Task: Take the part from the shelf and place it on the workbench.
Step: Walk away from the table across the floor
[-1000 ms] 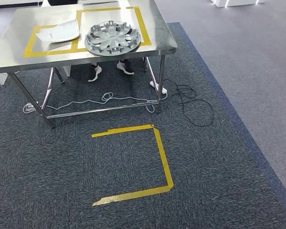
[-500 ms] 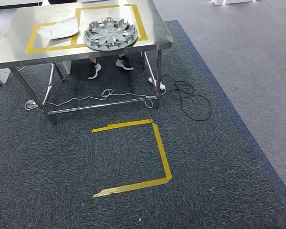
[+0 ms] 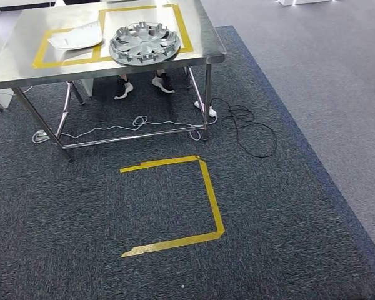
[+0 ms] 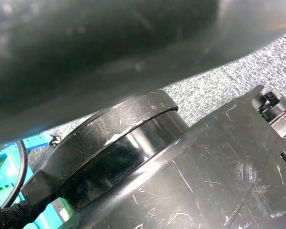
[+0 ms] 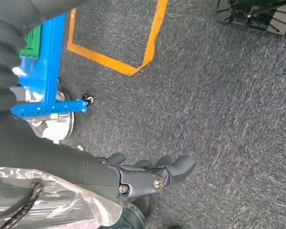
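A silver wheel cover (image 3: 144,42) lies on the steel workbench (image 3: 202,44) at the top of the head view, inside a yellow taped frame. Beside it, to the left, lies a flat white part (image 3: 75,39) in a second taped frame. In the right wrist view my right hand (image 5: 148,174) hangs over the dark carpet with its fingers stretched out and nothing in them. The left wrist view looks at dark parts of my own body.
A yellow taped square (image 3: 209,194) marks the carpet in front of the workbench. Cables (image 3: 252,128) trail by its right leg, and a person's shoes (image 3: 124,90) stand under it. A blue wheeled shelf frame (image 5: 44,71) stands near my right hand.
The whole head view has shifted a little, so the workbench and floor tape sit slightly higher and further left; the camera has moved. Nothing on the workbench has moved.
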### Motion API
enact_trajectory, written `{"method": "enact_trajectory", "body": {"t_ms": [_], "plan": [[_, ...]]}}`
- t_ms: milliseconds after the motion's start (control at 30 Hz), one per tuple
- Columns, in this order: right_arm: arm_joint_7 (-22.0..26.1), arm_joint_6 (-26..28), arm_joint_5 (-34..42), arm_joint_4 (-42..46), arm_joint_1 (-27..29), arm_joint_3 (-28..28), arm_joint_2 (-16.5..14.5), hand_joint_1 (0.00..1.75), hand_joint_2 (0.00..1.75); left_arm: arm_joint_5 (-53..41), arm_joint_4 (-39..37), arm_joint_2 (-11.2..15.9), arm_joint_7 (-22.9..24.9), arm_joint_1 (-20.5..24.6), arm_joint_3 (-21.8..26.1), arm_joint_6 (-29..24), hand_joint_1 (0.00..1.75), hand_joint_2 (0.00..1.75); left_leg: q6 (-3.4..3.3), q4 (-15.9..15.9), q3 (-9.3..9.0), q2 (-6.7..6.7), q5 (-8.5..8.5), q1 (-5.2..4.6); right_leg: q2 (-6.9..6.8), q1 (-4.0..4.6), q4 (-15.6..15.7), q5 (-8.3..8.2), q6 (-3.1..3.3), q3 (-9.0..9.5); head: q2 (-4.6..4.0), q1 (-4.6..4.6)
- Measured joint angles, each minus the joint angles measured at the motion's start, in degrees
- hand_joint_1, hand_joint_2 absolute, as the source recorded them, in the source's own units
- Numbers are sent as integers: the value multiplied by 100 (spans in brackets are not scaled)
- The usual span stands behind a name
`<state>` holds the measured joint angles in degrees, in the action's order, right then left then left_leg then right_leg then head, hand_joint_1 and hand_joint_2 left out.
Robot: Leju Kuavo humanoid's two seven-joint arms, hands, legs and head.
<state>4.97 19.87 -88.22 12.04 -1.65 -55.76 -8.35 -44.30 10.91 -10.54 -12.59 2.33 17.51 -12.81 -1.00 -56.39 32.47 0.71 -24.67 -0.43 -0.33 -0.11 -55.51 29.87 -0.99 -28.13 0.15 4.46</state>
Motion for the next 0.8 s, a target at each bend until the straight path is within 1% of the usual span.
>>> {"method": "enact_trajectory", "body": {"t_ms": [433, 467, 500, 533, 567, 600, 633, 667, 700, 733, 767, 800], "plan": [[88, -19, 146, 0, 0, -28, 0, 0, 0, 1, 0, 0, 0, 0, 51, -4, 0, 0, -1, -18, 29, 0, 0, -9, 0, -15, 1, -10, -15, -19, 0, 0], [102, -14, 144, -1, 1, -31, -1, 0, 0, 1, 0, 1, 0, 0, 65, -4, 0, 0, -7, -30, 33, 0, -6, -16, 0, -26, 13, -19, -28, -17, 0, 1], [116, -6, 136, -1, -1, -33, -1, 0, 0, 2, 0, 2, 0, -1, 77, -4, 0, 0, -34, -30, 38, -4, -9, -25, -10, -37, 31, -32, -48, -2, 0, -1], [130, 7, 123, -1, -3, -34, -2, 0, 0, 2, 0, 3, 0, -2, 86, -4, 0, 0, -75, 1, 32, -11, 5, -35, -24, -41, 63, -52, -75, 29, 0, -10], [138, 22, 105, -1, -4, -34, -2, 0, 0, 2, 0, 3, 0, -2, 93, -5, 0, 0, -112, 74, 3, -22, 46, -23, -30, -46, 86, -57, -99, 50, 0, -14], [144, 39, 89, 0, -5, -33, -1, 0, 0, 2, 0, 1, 0, -1, 99, -5, 0, 0, -155, 180, -32, -37, 104, -4, -29, -35, 51, -3, -111, 45, 0, -17], [147, 55, 75, 0, -6, -33, -1, 0, 0, 2, 0, -2, 0, 1, 102, -5, 0, 0, -175, 274, -59, -54, 167, 21, -13, -27, -87, 118, -121, -18, 0, -16], [148, 67, 63, 0, -6, -33, 0, 0, 0, 2, 0, -5, 0, 2, 104, -5, 0, 0, -175, 334, -68, -76, 216, 48, 7, -32, -359, 304, -131, -152, 0, -6], [146, 77, 55, 0, -7, -33, 1, 0, 0, 2, 0, -9, 0, 1, 106, -5, 0, 0, -175, 349, -45, -99, 240, 56, 20, -44, -728, 517, -153, -326, 0, 0], [143, 81, 47, 0, -5, -33, 2, 0, 0, 2, 0, -12, 0, -3, 107, -4, 0, 0, -160, 337, -12, -126, 254, 67, 26, -66, -1106, 686, -183, -504, 0, 4], [139, 85, 44, 0, -2, -33, 3, 0, 0, 2, 0, -15, 0, -9, 108, -4, 0, 0, -139, 318, 22, -160, 262, 81, 27, -93, -1367, 762, -219, -626, 0, 7], [135, 89, 41, 0, 3, -33, 4, 0, 0, 2, 0, -17, 0, -14, 109, -4, 0, 0, -110, 290, 58, -201, 267, 102, 27, -124, -1431, 729, -256, -655, 0, 7]]}}
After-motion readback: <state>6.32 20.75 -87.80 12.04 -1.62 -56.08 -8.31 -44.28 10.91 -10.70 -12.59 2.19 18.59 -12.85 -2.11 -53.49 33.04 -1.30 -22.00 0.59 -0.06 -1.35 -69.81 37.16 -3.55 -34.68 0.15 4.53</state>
